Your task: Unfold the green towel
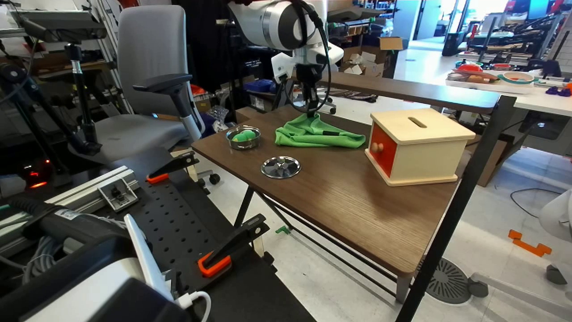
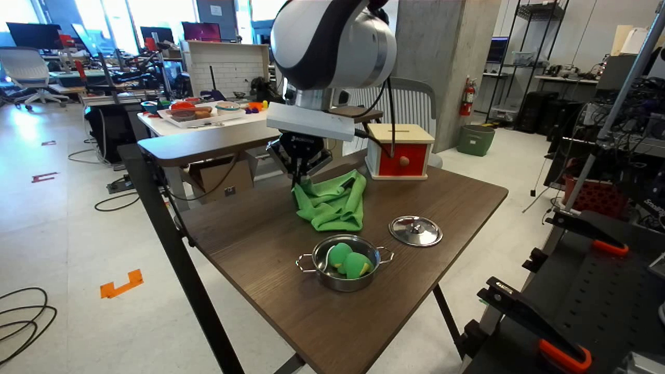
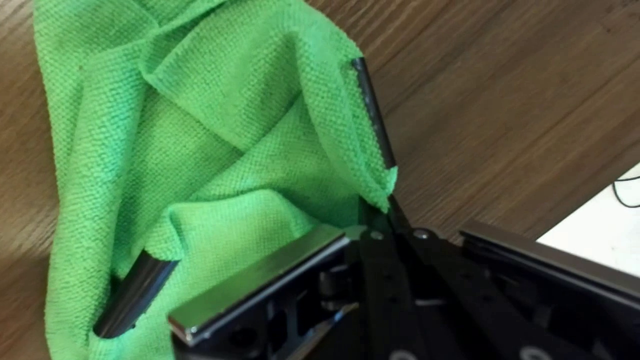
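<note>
Evidently, the fingers [image 3: 399, 216] are clenched on an outer edge of the green towel [image 2: 332, 208], which lies bunched on the table [image 2: 249, 228], spreading from their tips toward the metal lid [image 2: 415, 231]. Because nearly all the green towel sits on that side, unfolding probably calls for drawing the pinched edge the opposite way.

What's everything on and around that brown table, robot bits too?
table: one, brown, centre
towel: one, green, bunched on table
cooking pot: one, silver, on table
toy-like objects: count unclear, mostly green, in pot
lid: one, silver, beside pot
wooden drawer box: one, pale and red, on table
clamps: two, black and orange, on bench
office chairs: at least two, grey, nearby
background clutter: uncounted, mixed, behind
robot arm: one, mostly white, above table
gripper: one, black, pinching towel
</note>
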`<state>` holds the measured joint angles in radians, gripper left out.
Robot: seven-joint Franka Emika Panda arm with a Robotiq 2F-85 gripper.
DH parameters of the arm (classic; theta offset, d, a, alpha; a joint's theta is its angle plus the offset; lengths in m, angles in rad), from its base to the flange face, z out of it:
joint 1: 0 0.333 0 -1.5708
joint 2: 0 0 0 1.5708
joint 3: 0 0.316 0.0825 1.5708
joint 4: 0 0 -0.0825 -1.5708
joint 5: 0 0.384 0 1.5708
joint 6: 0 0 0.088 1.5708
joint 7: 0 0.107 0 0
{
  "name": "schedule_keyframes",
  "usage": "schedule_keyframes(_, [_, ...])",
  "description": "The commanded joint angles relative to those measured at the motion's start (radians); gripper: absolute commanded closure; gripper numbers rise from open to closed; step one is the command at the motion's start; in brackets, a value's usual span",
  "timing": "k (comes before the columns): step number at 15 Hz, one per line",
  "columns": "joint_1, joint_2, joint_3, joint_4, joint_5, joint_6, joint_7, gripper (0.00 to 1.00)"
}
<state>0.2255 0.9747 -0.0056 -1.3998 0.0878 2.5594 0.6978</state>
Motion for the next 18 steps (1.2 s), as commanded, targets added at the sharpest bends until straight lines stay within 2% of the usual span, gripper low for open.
schedule_keyframes(1, [0.017, 0.061, -0.01, 0.111, 0.004, -0.053, -0.027, 0.99])
schedule_keyframes(2, [0.014, 0.07, -0.005, 0.125, 0.008, -0.064, -0.032, 0.99])
schedule_keyframes(3, [0.007, 0.075, 0.005, 0.134, 0.014, -0.083, -0.044, 0.73])
schedule_keyframes(4, [0.004, 0.076, 0.01, 0.14, 0.019, -0.095, -0.049, 0.72])
schedule_keyframes(5, [0.005, 0.079, 0.007, 0.146, 0.018, -0.105, -0.051, 0.67])
schedule_keyframes(10, [0.011, 0.036, -0.011, 0.106, 0.011, -0.107, -0.041, 0.29])
schedule_keyframes(14, [0.014, -0.067, -0.018, -0.006, 0.008, -0.083, -0.046, 0.02])
schedule_keyframes(18, [0.005, -0.257, 0.018, -0.198, 0.018, -0.088, -0.115, 0.0])
